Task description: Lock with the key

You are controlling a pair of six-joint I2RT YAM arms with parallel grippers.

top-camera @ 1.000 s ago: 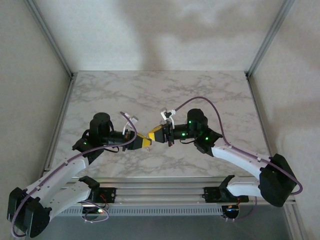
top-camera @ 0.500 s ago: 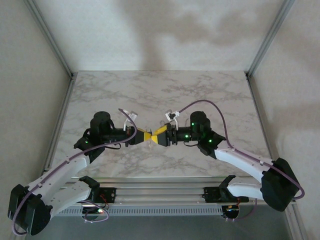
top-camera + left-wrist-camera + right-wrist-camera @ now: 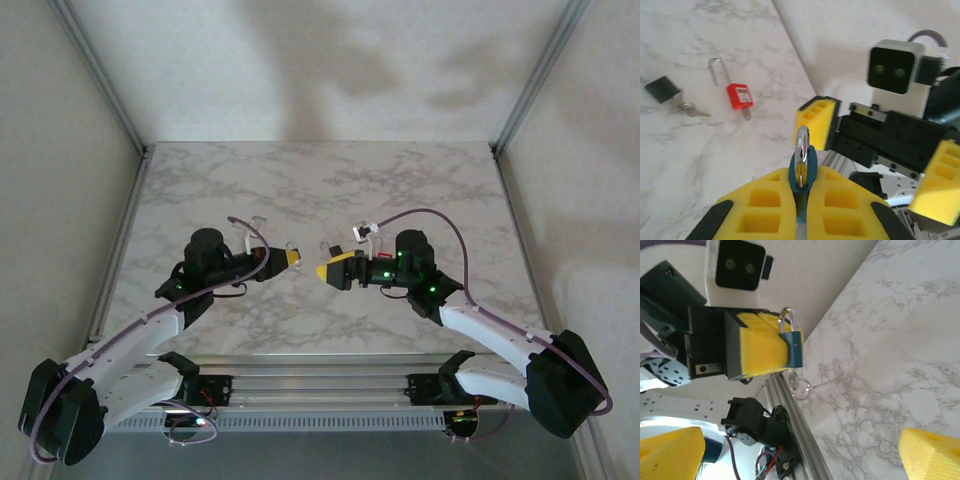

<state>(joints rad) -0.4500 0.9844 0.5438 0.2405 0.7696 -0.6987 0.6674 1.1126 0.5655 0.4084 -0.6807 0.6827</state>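
Note:
My left gripper [image 3: 284, 259] is shut on a small blue padlock [image 3: 802, 172], its silver shackle [image 3: 802, 142] sticking out past the yellow fingertips. In the right wrist view the same padlock [image 3: 794, 347] is pinched at the tip of the left fingers [image 3: 757, 347]. The key [image 3: 792, 377] sits at the lock's underside and a ring [image 3: 801, 388] hangs from it. My right gripper [image 3: 331, 268] faces the lock from the right, a short gap away. It is open with nothing between its yellow fingers [image 3: 816, 120].
A red padlock [image 3: 738, 95] with an open shackle lies on the marble table [image 3: 300, 180]. Beside it lies a black padlock with keys [image 3: 662, 89]. An aluminium rail [image 3: 805, 440] runs along the table's near edge below both grippers.
The right gripper was shut at the lock's underside against the left gripper. It has opened and drawn back to the right. The left gripper has shifted slightly back with the padlock.

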